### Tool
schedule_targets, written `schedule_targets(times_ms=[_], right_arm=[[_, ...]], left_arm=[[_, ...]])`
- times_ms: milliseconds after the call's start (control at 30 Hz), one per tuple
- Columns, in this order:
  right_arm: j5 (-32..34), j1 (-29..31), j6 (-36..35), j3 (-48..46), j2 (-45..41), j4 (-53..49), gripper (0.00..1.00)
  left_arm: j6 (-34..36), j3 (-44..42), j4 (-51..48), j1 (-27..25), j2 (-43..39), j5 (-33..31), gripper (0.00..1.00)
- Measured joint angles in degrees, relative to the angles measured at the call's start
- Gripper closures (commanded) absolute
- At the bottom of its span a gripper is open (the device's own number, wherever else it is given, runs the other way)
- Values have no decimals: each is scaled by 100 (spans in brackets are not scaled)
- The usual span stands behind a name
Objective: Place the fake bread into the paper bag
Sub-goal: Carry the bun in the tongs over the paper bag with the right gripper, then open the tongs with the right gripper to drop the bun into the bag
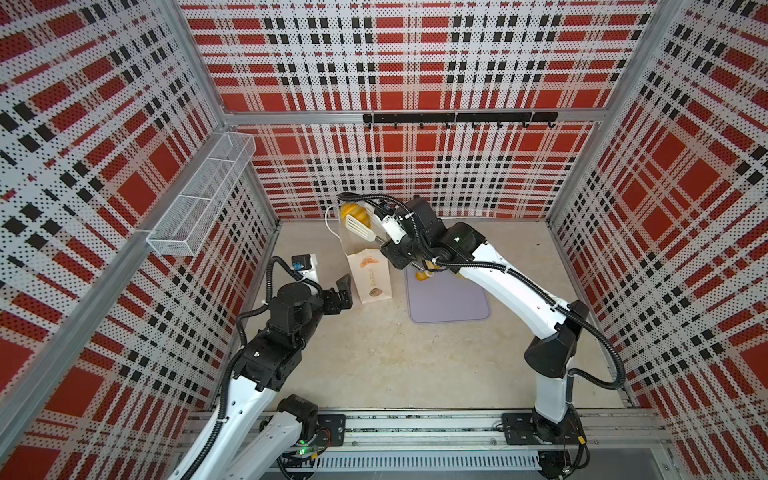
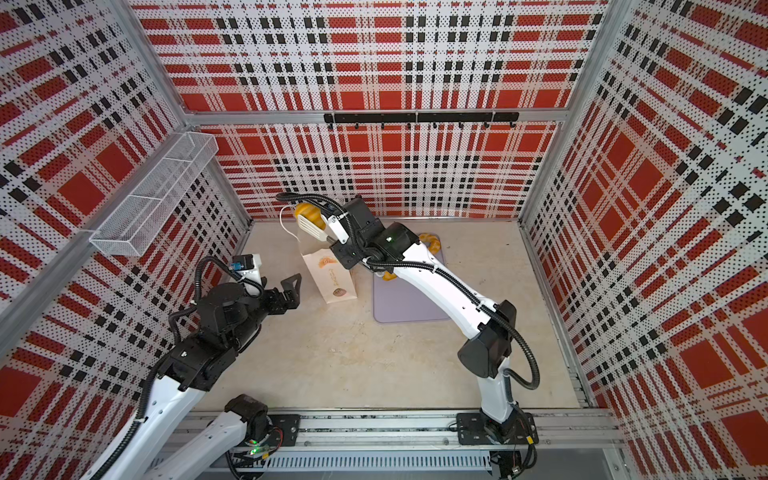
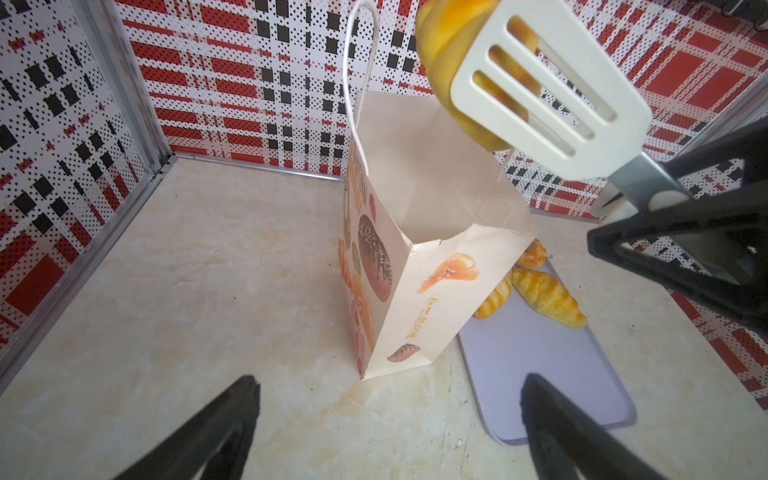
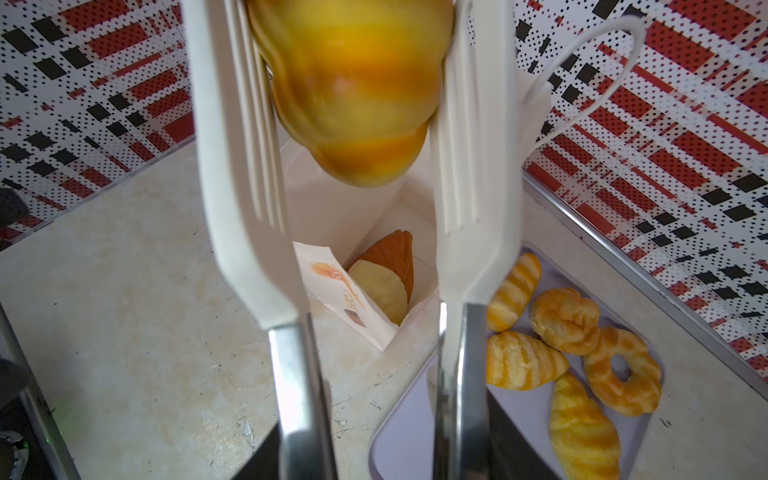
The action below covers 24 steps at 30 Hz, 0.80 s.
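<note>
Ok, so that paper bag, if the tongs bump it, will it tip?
A bump from the tongs could well tip it: the paper bag stands tall on a narrow base, unbraced. Its thin walls look floppy; the front rim is creased. The two pastries inside likely add little weight.

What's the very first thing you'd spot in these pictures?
A shiny golden toy pastry, pinched in white slotted tongs that the right gripper holds, hanging right over the open paper bag. Next, the red, black and white checked walls all around, and more pastries waiting on a lilac tray beside the bag.
</note>
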Motion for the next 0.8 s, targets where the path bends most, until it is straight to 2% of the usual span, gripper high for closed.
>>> schedule_targets(times_ms=[333, 800], right_arm=[[4, -20, 24, 348, 428, -216, 44], [39, -52, 35, 824, 553, -393, 40]], left_arm=[[-46, -146, 31, 4, -7, 404, 1], [-52, -195, 50, 4, -28, 588, 1]])
